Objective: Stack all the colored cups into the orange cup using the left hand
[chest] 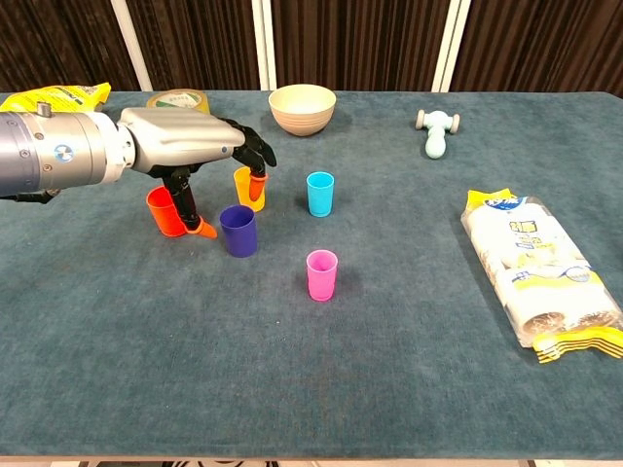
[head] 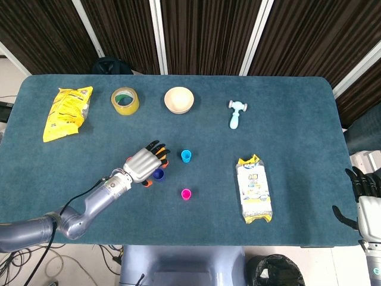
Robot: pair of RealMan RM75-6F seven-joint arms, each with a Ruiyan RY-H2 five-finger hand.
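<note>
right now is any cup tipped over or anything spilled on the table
Nothing stands out. The orange cup, yellow cup, purple cup, blue cup and pink cup all stand upright and unstacked; the left hand hovers beside the purple cup.
</note>
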